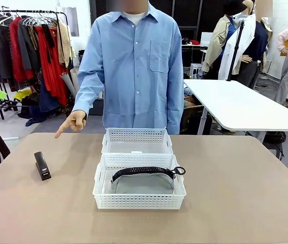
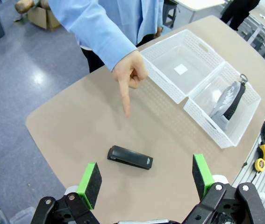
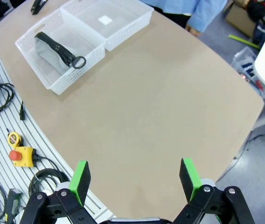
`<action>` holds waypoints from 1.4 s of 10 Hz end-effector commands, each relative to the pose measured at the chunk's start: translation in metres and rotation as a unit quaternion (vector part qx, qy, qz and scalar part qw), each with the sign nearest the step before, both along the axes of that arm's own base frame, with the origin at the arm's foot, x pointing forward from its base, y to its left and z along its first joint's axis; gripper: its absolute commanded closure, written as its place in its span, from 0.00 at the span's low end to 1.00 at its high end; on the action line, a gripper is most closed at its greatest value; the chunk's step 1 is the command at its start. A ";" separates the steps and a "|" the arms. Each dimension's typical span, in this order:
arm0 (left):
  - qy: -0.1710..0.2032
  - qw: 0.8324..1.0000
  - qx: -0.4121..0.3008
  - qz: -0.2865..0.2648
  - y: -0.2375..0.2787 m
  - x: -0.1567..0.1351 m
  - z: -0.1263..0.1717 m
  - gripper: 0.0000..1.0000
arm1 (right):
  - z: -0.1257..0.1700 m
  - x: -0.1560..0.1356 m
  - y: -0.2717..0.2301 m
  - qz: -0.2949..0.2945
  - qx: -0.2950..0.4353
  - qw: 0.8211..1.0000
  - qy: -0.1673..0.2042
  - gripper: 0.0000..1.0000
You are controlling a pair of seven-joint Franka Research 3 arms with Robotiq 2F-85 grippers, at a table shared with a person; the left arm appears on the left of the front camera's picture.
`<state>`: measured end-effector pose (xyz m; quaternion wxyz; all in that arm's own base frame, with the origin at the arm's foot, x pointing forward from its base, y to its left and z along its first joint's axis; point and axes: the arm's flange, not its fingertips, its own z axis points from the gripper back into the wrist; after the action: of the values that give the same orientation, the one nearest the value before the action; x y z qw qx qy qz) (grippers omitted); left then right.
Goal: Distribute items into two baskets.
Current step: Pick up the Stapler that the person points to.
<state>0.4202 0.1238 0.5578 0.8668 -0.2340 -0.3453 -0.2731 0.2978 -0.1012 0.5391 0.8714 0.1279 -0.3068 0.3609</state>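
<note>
Two white lattice baskets stand end to end at the table's middle. The near basket point(image 1: 139, 195) point(image 2: 244, 116) point(image 3: 53, 70) holds the grey pouch point(image 1: 142, 180) point(image 2: 229, 100) point(image 3: 53, 44) with its black zipper and ring pull. The far basket point(image 1: 137, 140) point(image 2: 183, 70) point(image 3: 109, 23) has only a small white label inside. The black stapler point(image 1: 42, 165) point(image 2: 130, 157) point(image 3: 38, 5) lies on the table at the left. A person's hand point(image 1: 71, 123) point(image 2: 130, 77) points a finger down toward the stapler. My left gripper point(image 2: 145, 179) hovers open well to the left of the stapler. High over bare table, my right gripper point(image 3: 134, 177) is open too.
The person in a blue shirt point(image 1: 131, 66) stands at the far edge. A white table point(image 1: 240, 104) stands behind to the right and a clothes rack point(image 1: 27, 51) to the left. Cables and tools point(image 3: 15, 154) lie on a rail beside the table.
</note>
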 end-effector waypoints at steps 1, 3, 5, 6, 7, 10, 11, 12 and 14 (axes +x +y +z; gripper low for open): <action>-0.003 1.000 -0.005 -0.004 0.000 0.000 0.001 0.00 | 0.000 0.000 0.002 -0.002 -0.003 1.000 0.003 0.00; -0.003 1.000 -0.005 -0.004 0.000 0.000 0.001 0.00 | 0.000 0.000 0.002 -0.002 -0.003 1.000 0.003 0.00; 0.003 1.000 -0.002 -0.002 -0.001 0.003 0.001 0.00 | 0.000 0.000 0.002 -0.002 -0.003 1.000 0.003 0.00; 0.012 1.000 -0.001 -0.006 -0.004 0.008 0.001 0.00 | 0.000 0.000 0.002 -0.002 -0.003 1.000 0.003 0.00; 0.023 1.000 0.003 -0.008 -0.008 0.015 0.002 0.00 | 0.000 0.000 0.002 -0.002 -0.003 1.000 0.003 0.00; 0.052 0.999 0.004 0.012 -0.022 0.031 0.005 0.00 | 0.005 0.009 0.000 -0.001 0.025 1.000 -0.006 0.00; 0.063 0.998 0.006 0.021 -0.027 0.037 0.006 0.00 | 0.006 0.015 0.001 -0.002 0.042 0.999 -0.008 0.00; 0.071 0.997 0.009 0.024 -0.030 0.043 0.006 0.00 | 0.006 0.021 0.001 -0.004 0.060 0.998 -0.010 0.00; 0.088 0.995 0.020 0.042 -0.038 0.055 0.004 0.00 | 0.006 0.033 0.000 -0.003 0.082 0.997 -0.013 0.00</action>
<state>0.4691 0.0859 0.5569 0.8978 -0.2387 -0.2863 -0.2346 0.3163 -0.0987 0.5428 0.8635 0.1767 -0.3314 0.3367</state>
